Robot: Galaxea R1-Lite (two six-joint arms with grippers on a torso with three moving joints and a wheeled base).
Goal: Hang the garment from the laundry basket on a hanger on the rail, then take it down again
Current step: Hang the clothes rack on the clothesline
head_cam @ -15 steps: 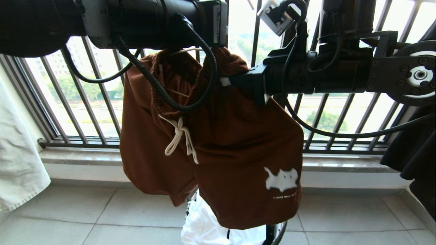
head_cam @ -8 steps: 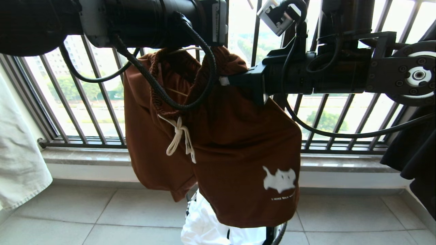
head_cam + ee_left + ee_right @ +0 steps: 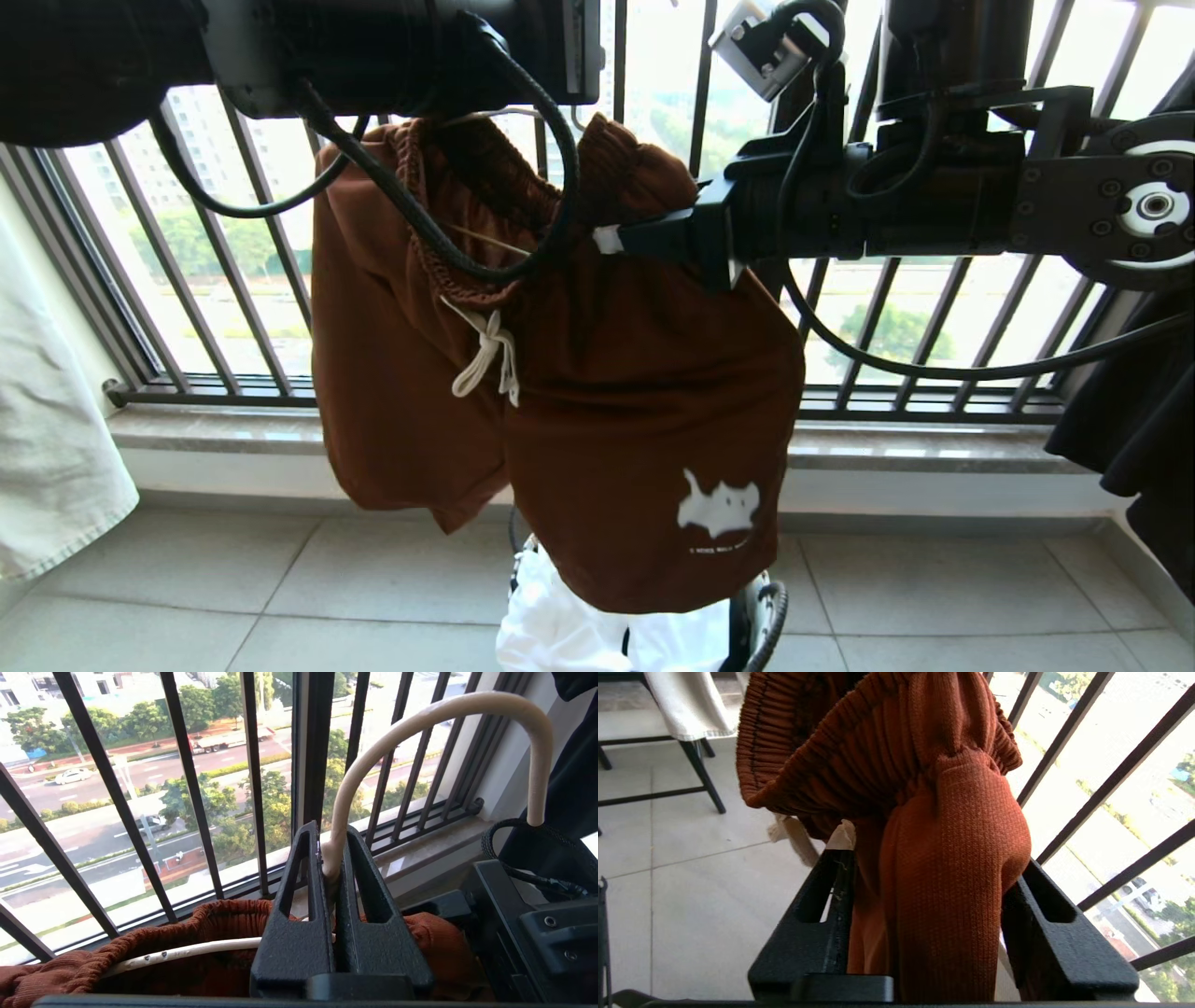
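The rust-brown garment [image 3: 597,392] hangs in mid-air on the cream hanger [image 3: 420,723], whose thin wire crosses the open waistband [image 3: 490,245]. My left gripper [image 3: 332,858] is shut on the hanger's neck just above the waistband [image 3: 140,952]; in the head view it is hidden behind the left arm [image 3: 373,47]. At the waistband's right side, my right gripper [image 3: 931,858] stands open, with bunched garment fabric [image 3: 952,835] hanging between its spread fingers [image 3: 831,872]; the head view shows its tip [image 3: 607,238] against the cloth. The laundry basket [image 3: 767,616] stands below on the floor. The rail is out of view.
The black railing [image 3: 233,233] of vertical bars and a stone ledge [image 3: 934,448] run close behind the garment. A pale cloth [image 3: 47,448] hangs at the far left and a black garment [image 3: 1148,411] at the far right. White fabric [image 3: 560,625] fills the basket.
My right gripper's jaws have opened off the waistband. The garment has swung a little to the left on the hanger. The left gripper keeps its hold.
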